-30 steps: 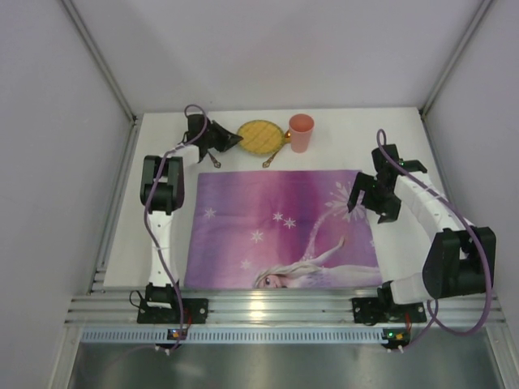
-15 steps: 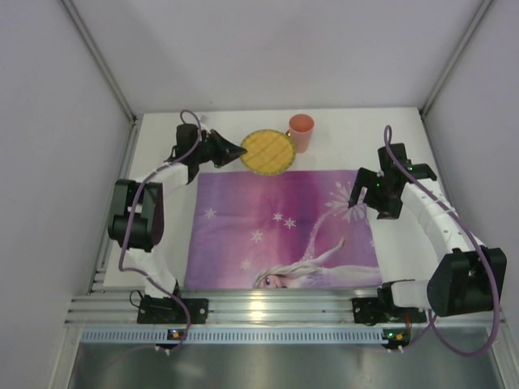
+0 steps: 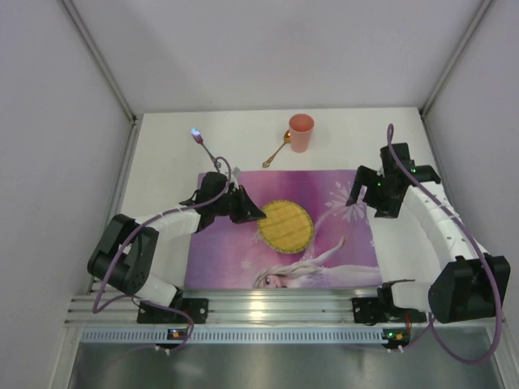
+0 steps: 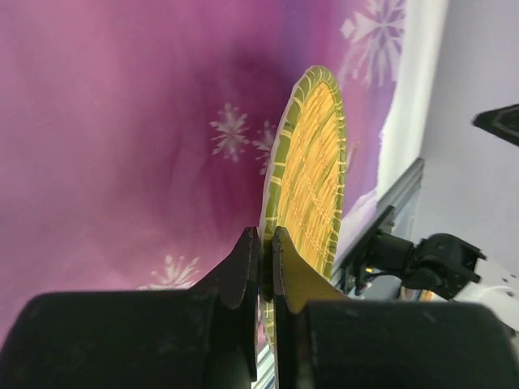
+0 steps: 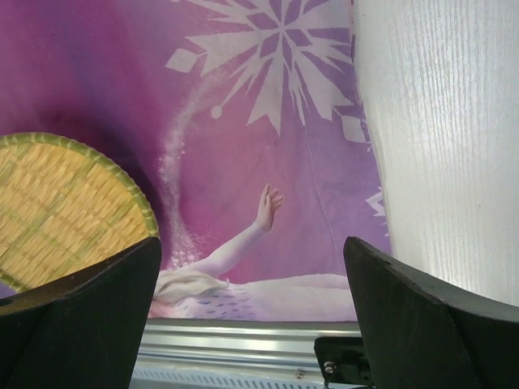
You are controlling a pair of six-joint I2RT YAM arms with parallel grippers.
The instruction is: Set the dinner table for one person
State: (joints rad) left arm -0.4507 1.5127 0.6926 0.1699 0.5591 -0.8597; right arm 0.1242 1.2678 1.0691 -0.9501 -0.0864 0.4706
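Looking down between pale walls (image 3: 81,73) onto the white table (image 3: 162,162), spreading under everything and ending at the rail (image 3: 268,306) by the arm bases. Seeing a purple mat (image 3: 231,203) across its middle. Pinching the left rim of the plate (image 3: 285,225) with the left gripper (image 4: 263,241), jaws nearly together on the thin woven edge, and holding it over the mat's centre; not managing to tell whether resting there or hanging just above. Hovering with the right gripper (image 5: 251,247) spread wide and empty over the mat's right part, near the plate but apart from it. Finding the cup (image 3: 301,132), the spoon (image 3: 276,151) just beside it and a second utensil (image 3: 203,144) on bare table beyond the mat's far edge. Judging the plate placement as close to done, with only the release pending. Risking a few slips from here: letting go while tilted or off the cloth and sending the plate sliding off centre; pulling the fingers out low and dragging the mat into wrinkles; swinging the right arm toward the cup and clipping the plate; closing on the spoon and tipping the cup, given how close together they are lying.
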